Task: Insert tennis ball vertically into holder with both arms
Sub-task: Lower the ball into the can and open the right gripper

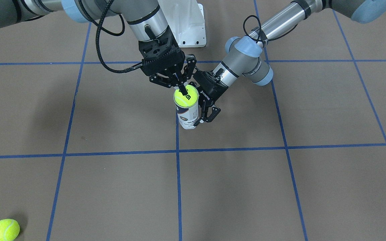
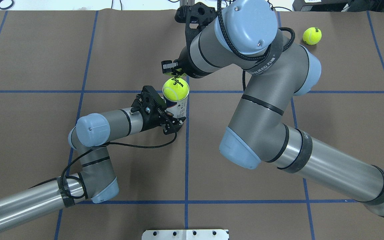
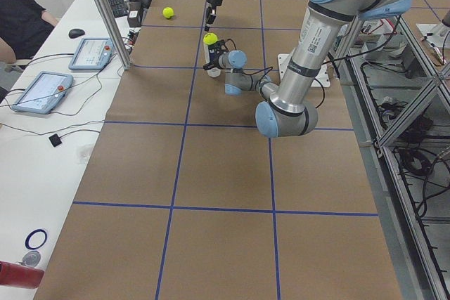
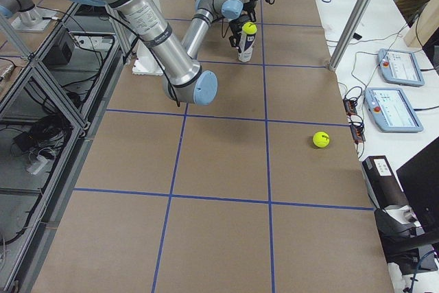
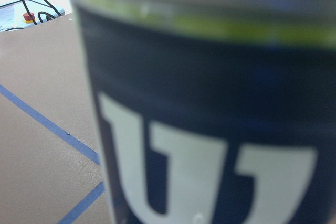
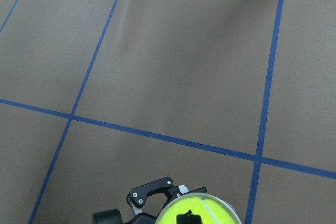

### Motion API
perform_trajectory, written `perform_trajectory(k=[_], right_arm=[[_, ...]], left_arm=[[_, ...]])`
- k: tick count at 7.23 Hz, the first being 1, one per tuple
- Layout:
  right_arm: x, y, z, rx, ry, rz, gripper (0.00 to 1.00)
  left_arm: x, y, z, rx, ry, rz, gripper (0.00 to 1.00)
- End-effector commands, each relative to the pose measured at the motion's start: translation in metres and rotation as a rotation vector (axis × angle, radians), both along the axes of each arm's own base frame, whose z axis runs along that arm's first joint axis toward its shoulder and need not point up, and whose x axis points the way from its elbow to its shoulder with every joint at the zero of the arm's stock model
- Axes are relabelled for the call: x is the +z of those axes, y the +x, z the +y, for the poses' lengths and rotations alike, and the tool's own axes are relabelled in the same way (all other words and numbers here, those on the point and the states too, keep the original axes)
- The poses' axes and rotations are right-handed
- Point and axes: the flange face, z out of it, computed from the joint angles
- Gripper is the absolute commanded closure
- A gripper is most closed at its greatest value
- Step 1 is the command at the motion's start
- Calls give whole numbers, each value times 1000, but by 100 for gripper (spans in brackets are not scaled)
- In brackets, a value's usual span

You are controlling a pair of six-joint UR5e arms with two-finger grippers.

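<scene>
The holder (image 1: 187, 117), a clear can with a navy and white label, stands upright near the table's middle. A yellow tennis ball (image 1: 188, 97) sits in its mouth, the upper half above the rim. My left gripper (image 1: 198, 115) is shut on the holder's side and holds it low on the label. The left wrist view is filled by the holder (image 5: 210, 129) and its white W. My right gripper (image 1: 181, 89) hangs straight above the ball, fingers together, tips touching its top. In the right wrist view the ball (image 6: 210, 211) shows at the bottom edge.
A second tennis ball (image 2: 312, 35) lies far off on the table's far right corner area. The white pedestal base (image 1: 191, 26) stands behind the arms. Blue tape lines grid the brown table (image 2: 78, 50). Operator tablets lie on a side table (image 4: 394, 94).
</scene>
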Motion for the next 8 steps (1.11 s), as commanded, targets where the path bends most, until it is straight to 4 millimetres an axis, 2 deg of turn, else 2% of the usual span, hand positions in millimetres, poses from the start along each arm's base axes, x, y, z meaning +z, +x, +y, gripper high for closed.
perform_trajectory(k=[1,8], right_arm=[[6,-1,-2,15,0,12,100],[19,-32,18,19,12,47,100]], left_arm=[[1,0,0,0,-1,-2,8],[2,0,0,0,-1,-3,8]])
